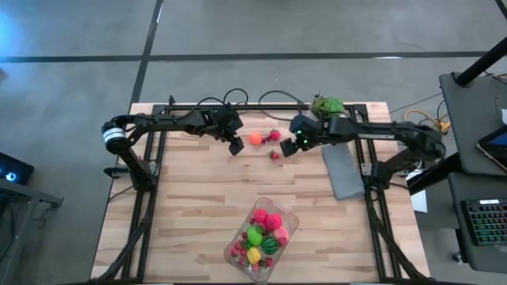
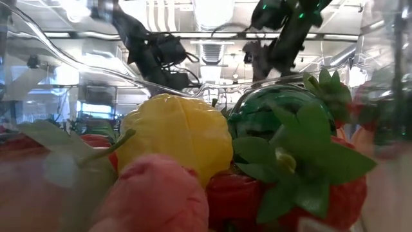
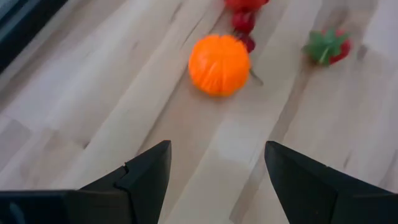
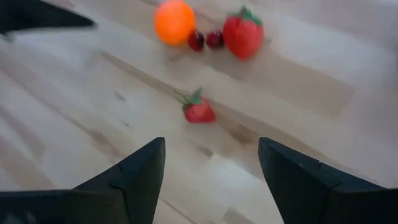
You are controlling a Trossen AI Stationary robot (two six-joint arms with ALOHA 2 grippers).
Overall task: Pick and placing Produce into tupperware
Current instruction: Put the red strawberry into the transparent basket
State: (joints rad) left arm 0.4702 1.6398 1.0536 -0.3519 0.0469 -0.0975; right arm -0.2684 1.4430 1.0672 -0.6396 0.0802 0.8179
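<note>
On the far middle of the table lie loose pieces of produce: an orange fruit [image 1: 256, 139] [image 3: 219, 64], a large strawberry [image 1: 274, 135] [image 4: 242, 34], two dark cherries [image 4: 205, 40] and a small strawberry [image 1: 275, 154] [image 4: 198, 111]. My left gripper [image 1: 236, 146] [image 3: 214, 168] hovers open just left of the orange fruit. My right gripper [image 1: 297, 144] [image 4: 211, 168] hovers open just right of the small strawberry. The clear tupperware [image 1: 287, 215] stands near the front edge. It holds pink, green, yellow and red pieces [image 1: 261, 236], among them a yellow piece [image 2: 174, 138].
A flat grey slab [image 1: 342, 170] lies at the right of the table, below my right arm. A leafy green plant [image 1: 326, 105] stands at the far edge. Bare wood stretches between the loose pieces and the tupperware.
</note>
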